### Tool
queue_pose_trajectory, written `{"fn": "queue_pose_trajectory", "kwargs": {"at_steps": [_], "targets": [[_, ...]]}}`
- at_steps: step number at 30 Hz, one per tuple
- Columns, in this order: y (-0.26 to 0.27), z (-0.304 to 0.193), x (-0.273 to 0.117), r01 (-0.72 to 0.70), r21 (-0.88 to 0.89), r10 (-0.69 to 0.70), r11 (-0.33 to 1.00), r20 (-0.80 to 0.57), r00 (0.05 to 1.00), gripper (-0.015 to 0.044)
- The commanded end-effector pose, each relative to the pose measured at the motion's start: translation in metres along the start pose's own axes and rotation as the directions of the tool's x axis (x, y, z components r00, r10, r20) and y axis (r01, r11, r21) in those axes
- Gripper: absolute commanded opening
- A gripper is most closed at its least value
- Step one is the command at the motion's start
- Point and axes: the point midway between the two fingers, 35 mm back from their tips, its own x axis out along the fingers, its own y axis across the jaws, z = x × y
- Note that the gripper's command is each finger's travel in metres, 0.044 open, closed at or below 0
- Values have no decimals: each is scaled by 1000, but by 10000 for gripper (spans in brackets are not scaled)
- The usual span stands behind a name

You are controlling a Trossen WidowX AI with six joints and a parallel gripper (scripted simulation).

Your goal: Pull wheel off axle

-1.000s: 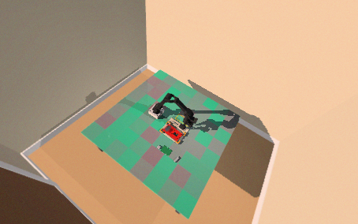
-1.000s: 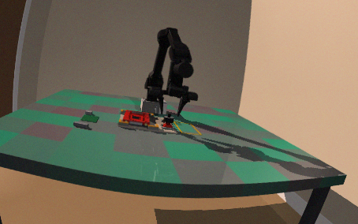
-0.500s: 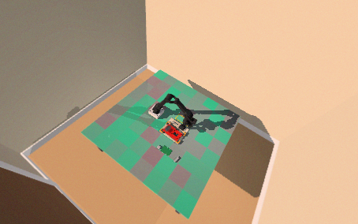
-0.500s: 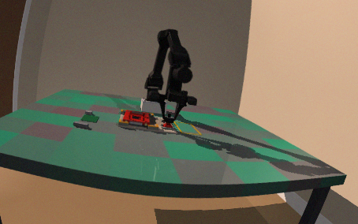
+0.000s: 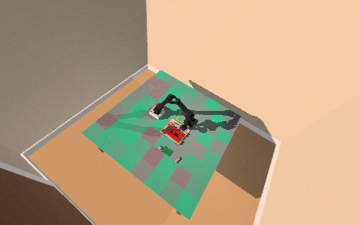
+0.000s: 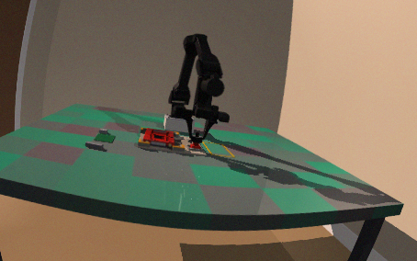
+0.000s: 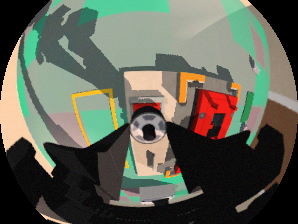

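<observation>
With its jaws gripping the wheel (image 6: 197, 137) (image 7: 148, 125) over the red stand (image 6: 195, 145), the gripper (image 6: 197, 134) (image 7: 148, 125) is best lifting straight up, clearing the axle before swinging left to the yellow outline (image 6: 229, 152) (image 7: 115, 107) (image 5: 178, 116).

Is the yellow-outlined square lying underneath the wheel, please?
No, the yellow-outlined square lies beside the black-and-grey wheel.
</observation>
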Motion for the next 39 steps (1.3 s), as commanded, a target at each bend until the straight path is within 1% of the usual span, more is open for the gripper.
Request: {"fn": "queue_pose_trajectory", "kwargs": {"at_steps": [1, 39], "targets": [[0, 1, -3, 0, 0, 0, 1000, 5, 1000, 0], [0, 2, -16, 1, -1, -1, 1000, 8, 1000, 0]]}}
